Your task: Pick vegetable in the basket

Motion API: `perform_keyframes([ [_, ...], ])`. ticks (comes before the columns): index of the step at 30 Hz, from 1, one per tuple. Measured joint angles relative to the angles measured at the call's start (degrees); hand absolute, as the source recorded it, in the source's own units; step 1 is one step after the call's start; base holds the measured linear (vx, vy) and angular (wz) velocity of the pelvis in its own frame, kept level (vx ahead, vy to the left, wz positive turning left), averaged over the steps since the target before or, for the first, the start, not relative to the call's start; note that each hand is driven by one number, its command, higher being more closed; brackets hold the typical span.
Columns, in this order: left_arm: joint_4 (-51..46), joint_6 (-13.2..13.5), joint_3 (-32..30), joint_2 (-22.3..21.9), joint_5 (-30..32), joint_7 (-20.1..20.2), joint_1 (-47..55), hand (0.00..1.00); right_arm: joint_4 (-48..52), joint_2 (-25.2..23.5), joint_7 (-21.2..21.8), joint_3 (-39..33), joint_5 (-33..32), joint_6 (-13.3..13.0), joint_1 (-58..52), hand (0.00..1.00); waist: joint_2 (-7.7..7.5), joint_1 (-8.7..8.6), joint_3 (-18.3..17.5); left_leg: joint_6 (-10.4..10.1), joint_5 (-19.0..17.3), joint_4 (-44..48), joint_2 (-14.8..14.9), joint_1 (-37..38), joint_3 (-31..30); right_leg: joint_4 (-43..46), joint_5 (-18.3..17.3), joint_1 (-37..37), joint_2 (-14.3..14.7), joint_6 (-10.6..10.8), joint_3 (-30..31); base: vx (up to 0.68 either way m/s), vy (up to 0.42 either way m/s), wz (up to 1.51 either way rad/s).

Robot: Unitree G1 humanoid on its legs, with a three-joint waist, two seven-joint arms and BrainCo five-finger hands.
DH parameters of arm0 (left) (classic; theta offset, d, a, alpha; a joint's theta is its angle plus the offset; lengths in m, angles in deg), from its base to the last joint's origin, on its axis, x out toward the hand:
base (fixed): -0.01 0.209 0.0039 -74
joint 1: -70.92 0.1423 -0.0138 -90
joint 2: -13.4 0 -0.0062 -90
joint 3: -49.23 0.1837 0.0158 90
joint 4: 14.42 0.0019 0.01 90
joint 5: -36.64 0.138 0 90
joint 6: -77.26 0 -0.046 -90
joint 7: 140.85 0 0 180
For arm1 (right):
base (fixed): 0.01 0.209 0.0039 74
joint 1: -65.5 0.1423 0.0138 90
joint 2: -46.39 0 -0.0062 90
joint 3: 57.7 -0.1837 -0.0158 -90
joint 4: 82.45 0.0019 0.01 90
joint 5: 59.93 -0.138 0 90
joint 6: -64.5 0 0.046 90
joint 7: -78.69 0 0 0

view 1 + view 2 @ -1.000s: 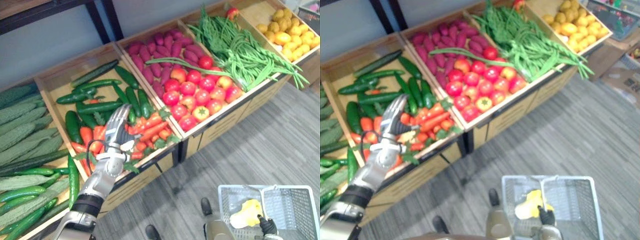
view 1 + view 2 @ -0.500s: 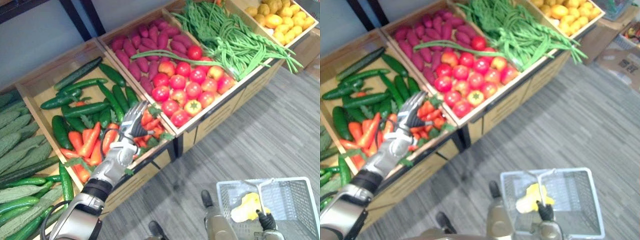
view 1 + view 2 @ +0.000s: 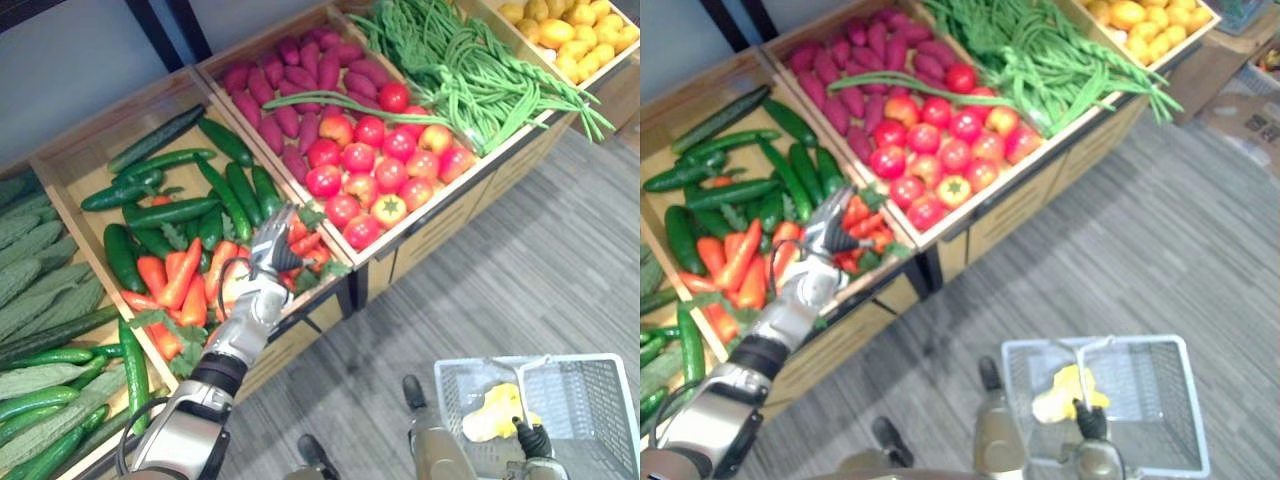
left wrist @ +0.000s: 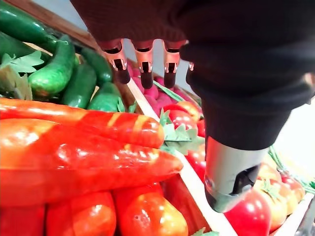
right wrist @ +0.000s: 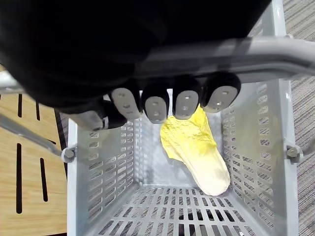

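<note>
Left hand (image 3: 268, 248), fingers straight and empty, hangs over glossy tapered carrots (image 3: 182, 278); right hand (image 5: 156, 104) curls round the handle (image 5: 275, 48) of the grey mesh basket (image 5: 98, 162).

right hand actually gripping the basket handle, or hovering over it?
Touching. The right wrist view shows the right hand with its fingers curled round the grey basket handle, no gap between them.

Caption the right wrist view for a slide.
Right hand curled round the handle of a grey slatted plastic basket holding one pale yellow leafy vegetable.
</note>
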Motion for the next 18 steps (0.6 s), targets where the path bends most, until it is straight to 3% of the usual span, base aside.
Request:
perform_keyframes([
  [9, 0.00, -1.99, -2.83, -2.50, 0.13, -0.01, -0.03, 0.00, 1.39, -0.03, 0.00, 0.00, 0.00, 0.57, -0.46, 1.00, 0.09, 0.45, 0.31, -0.01, 0.00, 0.58, 0.25, -0.17, -0.07, 0.34, 0.00, -0.02, 0.06, 0.01, -0.07, 0.00, 0.000, 0.00],
  [18, 0.00, -2.36, -2.99, -3.35, 2.31, -0.01, -2.33, 0.00, 2.11, -0.03, 0.00, 0.03, 0.00, 0.60, -1.29, 1.00, 0.08, 1.56, 0.32, -0.01, -0.01, 1.07, 0.38, -1.02, -0.08, 0.36, 0.01, -0.43, -0.11, 0.02, -0.57, 0.01, -0.003, 0.03],
])
